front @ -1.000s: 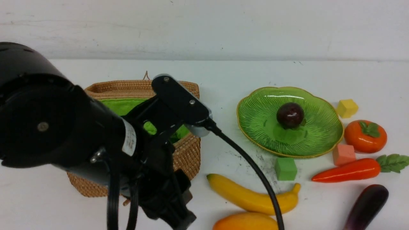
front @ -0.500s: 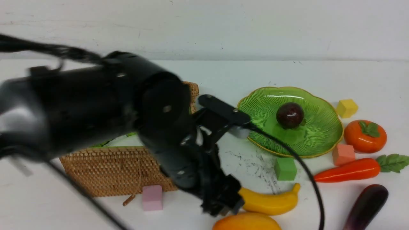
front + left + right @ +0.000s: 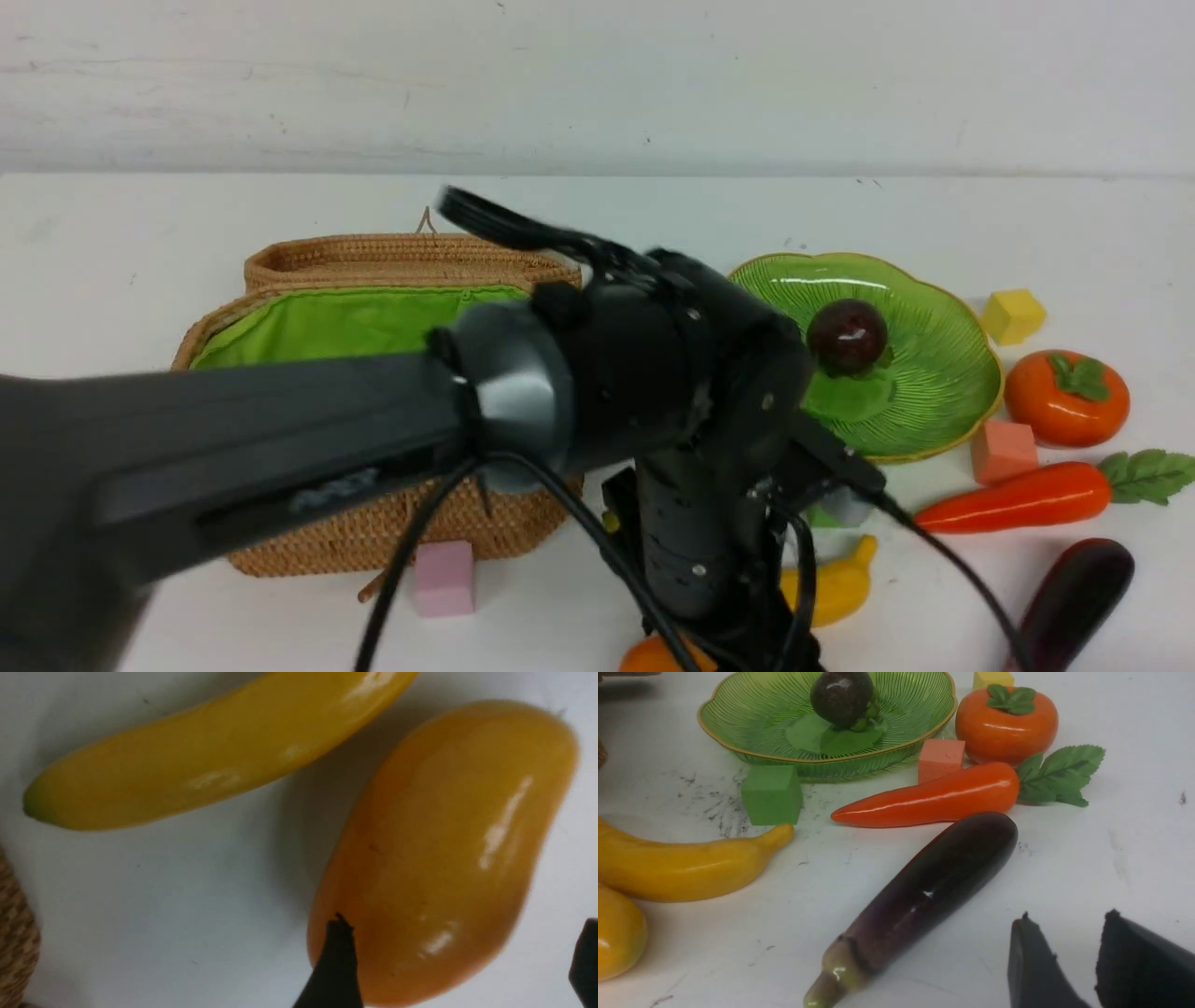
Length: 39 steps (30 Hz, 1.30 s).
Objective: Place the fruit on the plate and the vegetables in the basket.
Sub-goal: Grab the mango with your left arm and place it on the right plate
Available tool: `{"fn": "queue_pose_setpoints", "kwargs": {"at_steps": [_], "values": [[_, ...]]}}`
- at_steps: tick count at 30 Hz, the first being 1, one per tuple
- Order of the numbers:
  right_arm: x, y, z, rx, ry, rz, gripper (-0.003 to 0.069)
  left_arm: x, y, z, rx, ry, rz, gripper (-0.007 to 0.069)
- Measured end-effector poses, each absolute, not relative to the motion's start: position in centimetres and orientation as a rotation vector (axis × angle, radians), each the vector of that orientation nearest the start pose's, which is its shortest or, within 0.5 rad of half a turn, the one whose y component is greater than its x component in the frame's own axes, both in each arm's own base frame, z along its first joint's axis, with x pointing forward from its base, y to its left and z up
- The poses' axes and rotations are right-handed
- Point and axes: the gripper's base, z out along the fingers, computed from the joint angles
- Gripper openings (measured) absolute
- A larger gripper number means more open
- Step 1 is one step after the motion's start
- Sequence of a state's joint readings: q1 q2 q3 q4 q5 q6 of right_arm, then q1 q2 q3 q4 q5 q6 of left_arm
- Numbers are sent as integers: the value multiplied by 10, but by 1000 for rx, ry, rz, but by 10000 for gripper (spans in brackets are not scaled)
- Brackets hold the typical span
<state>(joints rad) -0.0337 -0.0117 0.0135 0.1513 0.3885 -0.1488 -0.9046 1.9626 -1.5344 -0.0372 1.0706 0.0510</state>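
My left gripper (image 3: 460,961) is open wide and hangs just above the orange mango (image 3: 444,849), with one fingertip (image 3: 336,956) over the mango's end. The yellow banana (image 3: 210,760) lies beside it. In the front view the left wrist (image 3: 709,523) covers most of the mango (image 3: 644,658) and the banana (image 3: 836,583). The green plate (image 3: 934,392) holds the purple ball (image 3: 848,336). The persimmon (image 3: 1066,397), carrot (image 3: 1018,499) and eggplant (image 3: 1074,597) lie at the right. The basket (image 3: 308,551) stands open at the left. My right gripper (image 3: 1066,914) is open and empty, near the eggplant (image 3: 934,886). No radish shows.
Foam cubes lie about: yellow (image 3: 1015,315) behind the persimmon, salmon (image 3: 1004,451) by the plate's rim, pink (image 3: 444,579) in front of the basket, and green (image 3: 773,794) between the plate and the banana. The left arm (image 3: 233,457) spans the basket's front.
My left arm has swung right from over the basket and now points down over the banana and mango. The basket's green lining has come into view. The fruit and vegetables have not moved.
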Motion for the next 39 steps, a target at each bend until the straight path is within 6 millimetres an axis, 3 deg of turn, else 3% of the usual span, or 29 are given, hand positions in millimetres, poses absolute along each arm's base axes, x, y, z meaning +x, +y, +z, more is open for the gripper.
{"fn": "queue_pose_setpoints", "kwargs": {"at_steps": [8, 26, 28, 30, 32, 34, 39], "values": [[52, 3, 175, -16, 1869, 24, 238, 249, -322, 197, 1440, 2692, -121, 588], [52, 3, 175, -16, 1869, 24, 238, 240, -319, 206, 1643, 2635, -179, 536], [52, 3, 175, -16, 1869, 24, 238, 238, -318, 214, 1646, 2616, -194, 428], [52, 3, 175, -16, 1869, 24, 238, 236, -316, 225, 1639, 2589, -210, 185], [52, 3, 175, -16, 1869, 24, 238, 236, -315, 240, 1616, 2541, -233, 37], [52, 3, 175, -16, 1869, 24, 238, 240, -316, 258, 1562, 2464, -261, -13], [52, 3, 175, -16, 1869, 24, 238, 248, -319, 287, 1456, 2377, -294, -13]]}}
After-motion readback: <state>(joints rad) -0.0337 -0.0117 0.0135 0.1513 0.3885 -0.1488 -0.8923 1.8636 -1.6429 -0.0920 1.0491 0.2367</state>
